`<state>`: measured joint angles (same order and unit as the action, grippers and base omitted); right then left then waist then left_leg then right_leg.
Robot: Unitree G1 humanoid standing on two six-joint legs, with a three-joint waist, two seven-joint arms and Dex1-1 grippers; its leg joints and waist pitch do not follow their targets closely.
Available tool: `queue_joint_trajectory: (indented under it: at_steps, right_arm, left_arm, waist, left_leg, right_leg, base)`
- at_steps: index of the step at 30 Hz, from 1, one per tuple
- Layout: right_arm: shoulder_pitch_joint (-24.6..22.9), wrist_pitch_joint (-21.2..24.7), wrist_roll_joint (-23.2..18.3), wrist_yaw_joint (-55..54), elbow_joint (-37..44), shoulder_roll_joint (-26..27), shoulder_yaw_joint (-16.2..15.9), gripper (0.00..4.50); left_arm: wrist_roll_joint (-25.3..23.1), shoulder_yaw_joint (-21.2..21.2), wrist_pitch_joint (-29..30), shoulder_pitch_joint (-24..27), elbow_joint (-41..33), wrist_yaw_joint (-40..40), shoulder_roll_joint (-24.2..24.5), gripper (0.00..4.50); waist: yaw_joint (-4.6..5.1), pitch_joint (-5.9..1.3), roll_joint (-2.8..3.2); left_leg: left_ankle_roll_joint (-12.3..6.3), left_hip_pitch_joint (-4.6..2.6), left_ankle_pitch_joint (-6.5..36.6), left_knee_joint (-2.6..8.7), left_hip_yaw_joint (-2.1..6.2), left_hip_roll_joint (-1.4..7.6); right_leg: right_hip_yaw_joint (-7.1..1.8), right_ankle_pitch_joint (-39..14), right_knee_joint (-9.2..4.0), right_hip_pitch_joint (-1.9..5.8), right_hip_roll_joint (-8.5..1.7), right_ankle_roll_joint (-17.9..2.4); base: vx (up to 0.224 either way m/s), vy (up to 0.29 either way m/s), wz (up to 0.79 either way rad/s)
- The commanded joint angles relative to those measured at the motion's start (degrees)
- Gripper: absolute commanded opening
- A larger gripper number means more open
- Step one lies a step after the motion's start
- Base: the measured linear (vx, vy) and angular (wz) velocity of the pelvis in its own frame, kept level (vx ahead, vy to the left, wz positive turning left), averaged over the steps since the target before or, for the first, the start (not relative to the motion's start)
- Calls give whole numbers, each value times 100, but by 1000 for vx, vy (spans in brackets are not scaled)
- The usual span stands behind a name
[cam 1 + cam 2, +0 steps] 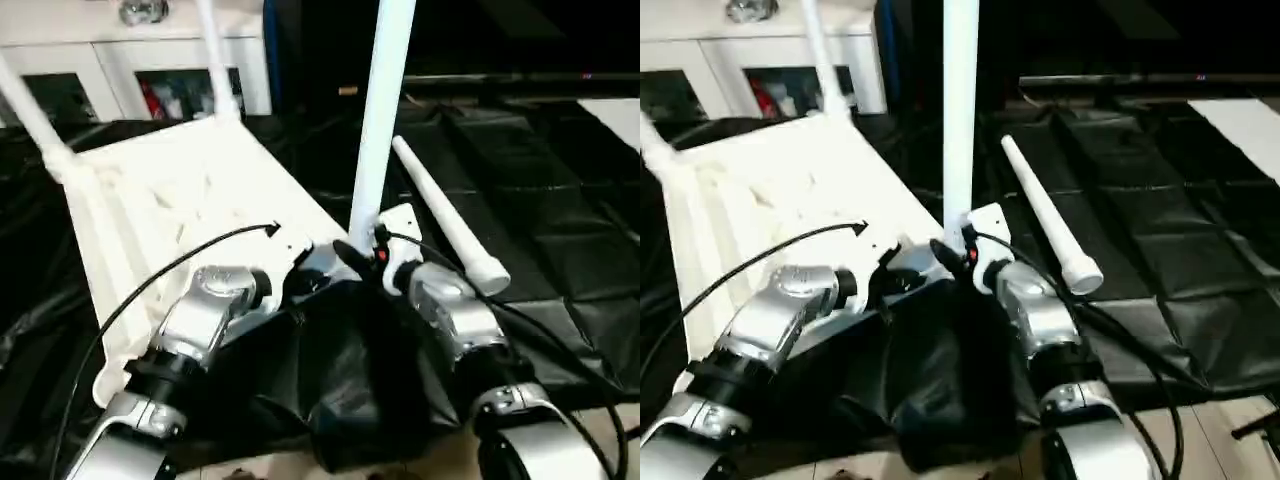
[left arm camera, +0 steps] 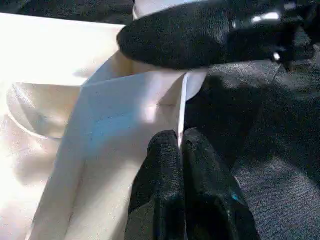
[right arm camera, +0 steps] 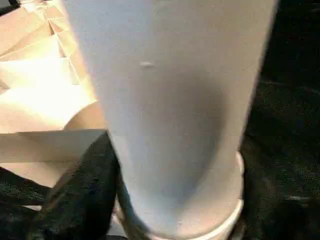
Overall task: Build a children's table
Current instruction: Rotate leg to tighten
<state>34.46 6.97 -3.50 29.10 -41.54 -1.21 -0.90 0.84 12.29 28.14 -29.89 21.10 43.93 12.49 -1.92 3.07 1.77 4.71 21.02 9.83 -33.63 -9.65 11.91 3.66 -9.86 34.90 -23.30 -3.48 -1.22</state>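
Three legs stand up from the upturned tabletop (image 1: 170,200), and the nearest leg (image 1: 382,110) rises straight from the near corner socket, long axis vertical, right against the right gripper (image 1: 362,250), which wraps its base. That's the arm for seating it! The left gripper (image 2: 181,150) is clenched on the tabletop's thin edge wall beside that socket. A fourth leg (image 1: 450,215) lies loose on the black sheet (image 1: 560,200), just right. The right wrist view shows the socket collar (image 3: 225,220) ringing the foot; the head views don't.
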Motion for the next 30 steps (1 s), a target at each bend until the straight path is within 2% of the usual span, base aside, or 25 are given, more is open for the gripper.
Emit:
queue_joint_trajectory:
  at_steps: [1, 3, 6, 9, 10, 11, 12, 13, 14, 15, 16, 18, 19, 20, 23, 26, 27, 29, 30]
  right_arm:
    - [-43, -84, 8, 474, -82, 449, -565, 350]
    - [-66, -142, 25, 370, -27, 385, -527, 350]
    - [-114, -174, -31, 155, 143, 261, -302, 350]
    - [-186, -211, -51, -113, 290, 149, -77, 350]
    - [-211, -265, -34, -299, 311, 93, 37, 350]
    - [-215, -306, -42, -476, 299, 56, 156, 350]
    - [-210, -334, -55, -625, 281, 31, 266, 350]
    - [-201, -371, -70, -787, 257, 4, 378, 350]
    - [-198, -381, -74, -825, 250, -2, 404, 350]
    - [-192, -404, -68, -880, 238, -9, 431, 350]
    - [-156, -436, -104, -1096, 216, -22, 588, 350]
    - [-144, -427, -125, -1143, 228, -22, 635, 350]
    - [-141, -409, -129, -1138, 252, -20, 636, 350]
    - [-143, -402, -123, -1124, 267, -19, 622, 350]
    - [-168, -406, -99, -1115, 303, 18, 543, 350]
    - [-198, -430, -45, -1128, 277, 56, 390, 350]
    - [-204, -433, -18, -1130, 266, 71, 369, 350]
    - [-220, -438, 41, -1108, 262, 103, 312, 357]
    - [-219, -420, 52, -1091, 260, 109, 293, 357]
  left_arm:
    - [96, 57, 25, -138, -263, -260, -306, 0]
    - [87, -21, 87, -151, -204, -397, -334, 0]
    - [39, -256, 263, -265, 17, -855, -429, 0]
    - [16, -492, 277, -422, 284, -1297, -535, 0]
    - [11, -590, 248, -500, 399, -1485, -585, 0]
    - [7, -650, 226, -566, 483, -1611, -619, 0]
    - [2, -705, 195, -627, 558, -1722, -651, 0]
    - [4, -748, 126, -691, 641, -1800, -682, 0]
    - [4, -758, 108, -707, 662, -1817, -688, 0]
    - [2, -774, 110, -725, 686, -1849, -700, 0]
    - [-9, -812, 56, -808, 806, -1966, -746, 0]
    - [-21, -810, 17, -846, 862, -2028, -767, 0]
    - [-22, -825, -60, -875, 914, -2112, -797, 0]
    - [-19, -838, -103, -889, 942, -2165, -816, 0]
    - [-69, -900, -90, -975, 1059, -2529, -875, 0]
    - [-66, -938, -531, -1049, 1177, -2638, -895, 0]
    - [-44, -926, -614, -1048, 1167, -2557, -882, 0]
    - [2, -875, -819, -1027, 1092, -2307, -812, 44]
    - [4, -867, -827, -1025, 1072, -2279, -788, 44]
  waist:
    - [-28, -373, 7]
    - [-29, -368, 9]
    - [-33, -367, -6]
    - [-45, -372, 10]
    - [-35, -385, 20]
    - [-20, -383, 17]
    - [-3, -404, 29]
    - [-1, -417, 0]
    - [1, -436, 11]
    - [1, -436, 11]
    - [-8, -468, 54]
    - [-25, -480, 53]
    - [-43, -478, 84]
    - [-39, -460, 71]
    - [-38, -452, 70]
    - [-44, -445, 60]
    - [-51, -445, 23]
    - [-67, -448, 20]
    - [-69, -444, 23]
  left_leg:
    - [-165, -23, 1385, 376, 14, 75]
    - [-153, -31, 1437, 376, 11, 74]
    - [-155, -27, 1413, 374, 5, 70]
    - [-159, -31, 1366, 366, 4, 60]
    - [-170, 15, 1275, 362, 18, 40]
    - [-172, 26, 1247, 364, 20, 39]
    - [-192, 9, 1177, 340, 14, 29]
    - [-245, 37, 1042, 327, 13, 19]
    - [-307, 51, 883, 305, 9, 8]
    - [-307, 51, 883, 305, 9, 8]
    - [-430, 59, 619, 273, 11, 16]
    - [-532, 56, 520, 259, 5, 23]
    - [-587, 49, 523, 253, 6, 28]
    - [-603, 64, 594, 261, 6, 33]
    - [-576, 48, 758, 265, 2, 44]
    - [-530, 52, 825, 270, 3, 38]
    - [-535, 61, 802, 271, 4, 33]
    - [-548, 59, 744, 271, 2, 43]
    - [-554, 58, 733, 269, -3, 45]
  right_leg:
    - [-230, -1501, -469, 308, -383, -1142]
    - [-233, -1589, -483, 297, -383, -1128]
    - [-238, -1606, -487, 304, -377, -1104]
    - [-234, -1520, -492, 303, -363, -1070]
    - [-222, -1413, -468, 351, -369, -1059]
    - [-219, -1377, -473, 352, -365, -1040]
    - [-222, -1249, -468, 347, -358, -1064]
    - [-221, -1068, -456, 371, -360, -1115]
    - [-224, -838, -432, 379, -360, -1182]
    - [-224, -838, -432, 379, -360, -1182]
    - [-223, -352, -378, 377, -350, -1307]
    - [-214, -31, -352, 365, -335, -1414]
    - [-207, 45, -346, 350, -332, -1468]
    - [-199, 5, -355, 360, -338, -1493]
    - [-196, -216, -374, 355, -347, -1485]
    - [-197, -401, -395, 361, -355, -1431]
    - [-200, -433, -390, 367, -360, -1411]
    - [-204, -453, -383, 359, -372, -1395]
    - [-208, -462, -384, 351, -372, -1389]
  base:
    - [0, 0, 0]
    - [0, 0, 0]
    - [0, 0, 0]
    - [0, 0, 0]
    - [0, 0, 0]
    - [0, 0, 0]
    - [0, 0, 0]
    - [0, 0, 0]
    - [0, 0, 0]
    - [0, 0, 0]
    - [0, 0, 0]
    - [0, 0, 0]
    - [0, 0, 0]
    - [0, 0, 0]
    - [0, 0, 0]
    - [0, 0, 0]
    - [0, 0, 0]
    - [0, 0, 0]
    - [0, 0, 0]
